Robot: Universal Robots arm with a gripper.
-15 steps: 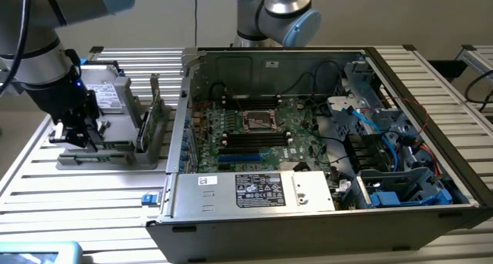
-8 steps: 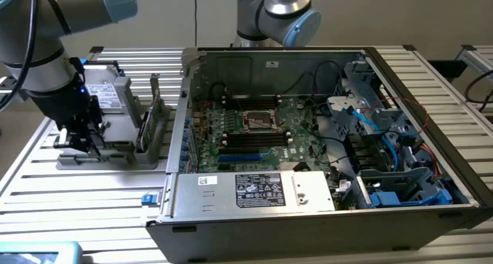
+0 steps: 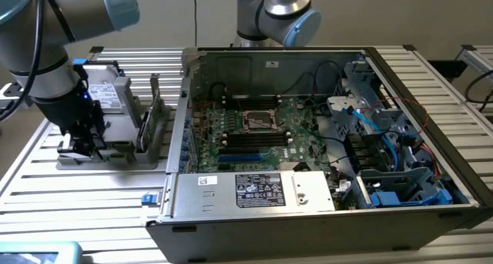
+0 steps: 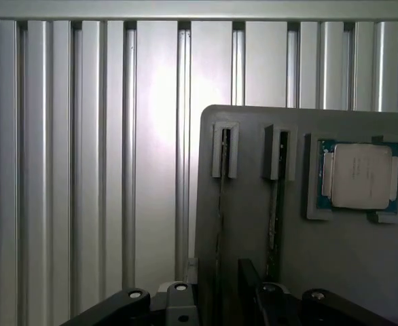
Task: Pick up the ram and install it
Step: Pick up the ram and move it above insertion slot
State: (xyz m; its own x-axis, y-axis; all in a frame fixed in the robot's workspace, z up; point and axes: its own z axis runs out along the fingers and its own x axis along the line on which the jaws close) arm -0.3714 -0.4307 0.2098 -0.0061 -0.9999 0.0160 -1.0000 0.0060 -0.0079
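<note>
Nothing is lifted yet: the end effector [image 3: 81,148], jaws apart and empty, hangs over the grey holder [image 4: 250,210] where the ram [image 4: 221,204] stands on edge just ahead of it, uninstalled.

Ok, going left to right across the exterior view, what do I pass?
Black robot claw → thin green ram stick upright in the grey holder → large green motherboard → blue cables.

Table: I see a ribbed aluminium bench [image 3: 85,194]
Exterior view's left: a grey parts holder [image 3: 115,161] sits flat on it
Exterior view's right: an open computer case [image 3: 308,232], just beside the holder
</note>
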